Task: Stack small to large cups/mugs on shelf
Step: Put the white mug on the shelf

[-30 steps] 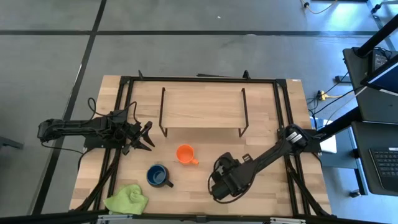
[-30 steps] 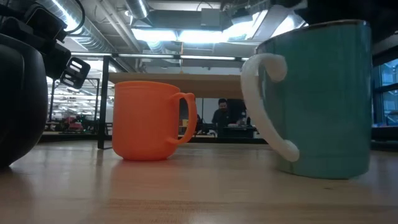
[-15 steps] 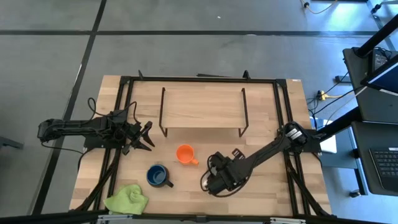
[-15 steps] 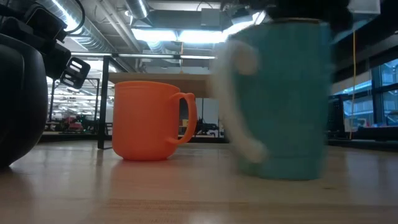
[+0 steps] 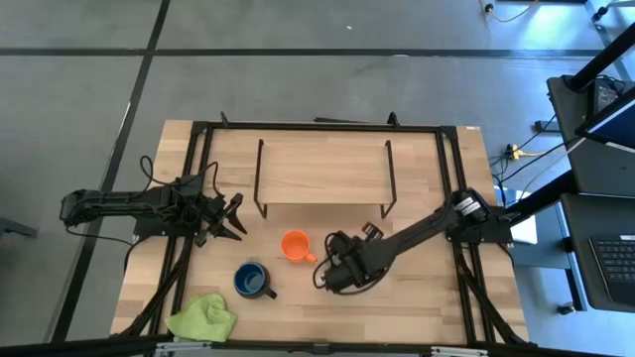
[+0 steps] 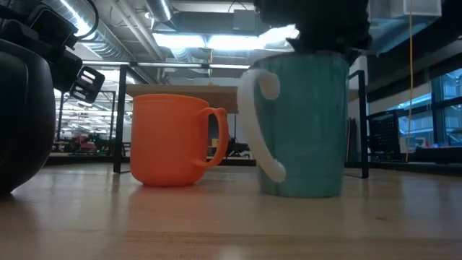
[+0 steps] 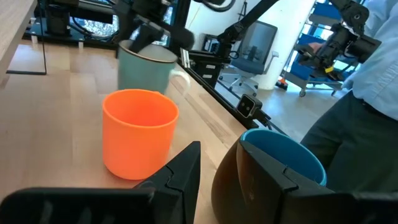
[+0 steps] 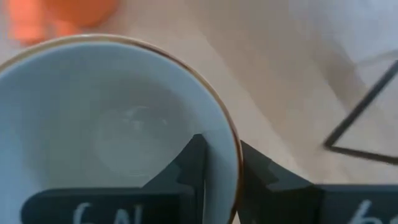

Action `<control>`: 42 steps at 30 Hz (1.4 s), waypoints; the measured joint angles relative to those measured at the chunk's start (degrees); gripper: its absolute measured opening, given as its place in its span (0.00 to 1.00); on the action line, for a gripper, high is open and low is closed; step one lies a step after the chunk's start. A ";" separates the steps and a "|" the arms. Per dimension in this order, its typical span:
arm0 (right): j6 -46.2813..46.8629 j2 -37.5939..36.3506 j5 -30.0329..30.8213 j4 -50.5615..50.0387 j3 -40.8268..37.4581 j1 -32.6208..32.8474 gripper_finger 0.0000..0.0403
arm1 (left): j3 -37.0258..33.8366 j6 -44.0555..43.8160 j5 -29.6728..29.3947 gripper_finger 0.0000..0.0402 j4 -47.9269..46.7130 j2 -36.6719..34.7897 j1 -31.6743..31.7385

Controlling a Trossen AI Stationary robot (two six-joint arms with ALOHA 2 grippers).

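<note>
The small orange mug (image 5: 294, 245) stands upright on its base on the tabletop, near the middle. The dark blue mug (image 5: 250, 281) stands nearer the front edge, to its left. My right gripper (image 5: 333, 276) is shut on the larger pale mug (image 6: 303, 133), just right of the orange mug (image 6: 173, 141); the gripper hides this mug in the high view. The wooden shelf (image 5: 322, 174) stands on wire legs at the back. My left gripper (image 5: 234, 216) is open and empty, left of the orange mug. My right gripper holds the pale mug by its rim (image 8: 231, 146), one finger (image 8: 194, 165) inside and one (image 8: 264, 180) outside. The fingers come from above, pointing down. The mug is upright, its white handle (image 6: 256, 130) toward the table's left; I cannot tell whether its base touches the tabletop.
A lime-green cloth (image 5: 203, 317) lies at the front left corner. A person (image 7: 348, 124) stands beyond the table's front edge in the left wrist view. The shelf's board is bare.
My right gripper has gone toward the table's left edge and a little toward the far edge with the pale mug, up to the orange mug. The mug has stayed upright. The other mugs have not moved.
</note>
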 joint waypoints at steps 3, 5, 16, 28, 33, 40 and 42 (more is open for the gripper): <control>-1.01 0.07 0.28 -1.09 -0.17 -0.83 0.20 | 0.00 0.00 0.00 0.25 -0.01 0.00 0.00; -1.69 0.20 0.72 -1.12 -0.19 -0.94 0.25 | 0.00 0.00 0.00 0.25 0.00 0.02 -0.01; -1.72 0.57 2.49 -0.66 1.97 -0.91 0.49 | 0.00 -0.01 0.01 0.25 0.00 0.00 0.00; -1.52 0.42 7.02 -0.98 9.91 -0.92 0.51 | 0.00 0.00 0.00 0.25 0.00 0.00 -0.02; 0.75 0.39 4.82 -2.25 13.54 -1.27 0.51 | 0.00 -0.01 0.00 0.25 0.00 0.00 0.00; 17.44 0.27 -2.85 -7.53 18.92 -1.18 0.51 | 0.00 -0.02 0.00 0.25 0.00 0.00 0.00; 21.50 0.24 -5.80 -6.87 19.86 -1.01 0.51 | 0.00 0.00 0.01 0.25 0.00 0.00 0.00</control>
